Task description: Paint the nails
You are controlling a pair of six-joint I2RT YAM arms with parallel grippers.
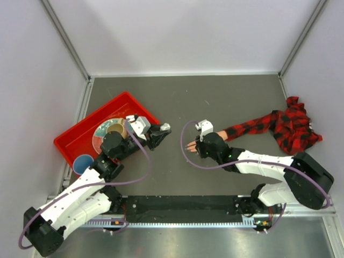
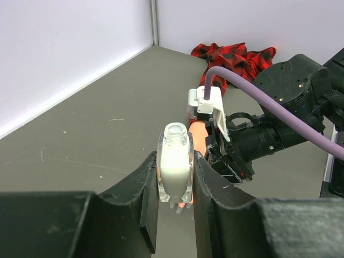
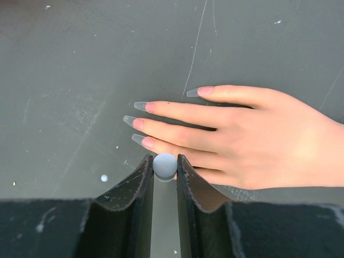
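Your right gripper [image 3: 164, 160] was clamped on a small round grey-white knob [image 3: 165, 165], seen end-on between the two dark fingers. What hung beneath the knob could not be made out. The knob sat over the nearest finger of the fake hand [image 3: 252, 145], which lay palm down on the grey table [image 3: 80, 64] with its fingers stretched out toward the left of the wrist view.

The nails [image 3: 138, 140] were long, pale and translucent. The closest one lay just ahead of your gripper's fingertips and slightly to the side, and two more nails were fanned out beyond it. A fourth nail was on the farthest finger. Whether the knob or anything under it touched the hand could not be told.

Your left gripper [image 2: 175, 161] was closed on a small clear bottle [image 2: 175, 169] of white liquid. It held the bottle upright with its mouth uncapped, near the fake hand's fingertips and apart from them.

From above, the two grippers faced each other at mid-table, with the hand under the right one. The red-and-black plaid sleeve [image 1: 279, 126] trailed off toward the far right corner. Behind the left arm sat a red tray [image 1: 72, 142] holding a plate [image 1: 103, 131], with a blue cup [image 1: 83, 163] at its near end.
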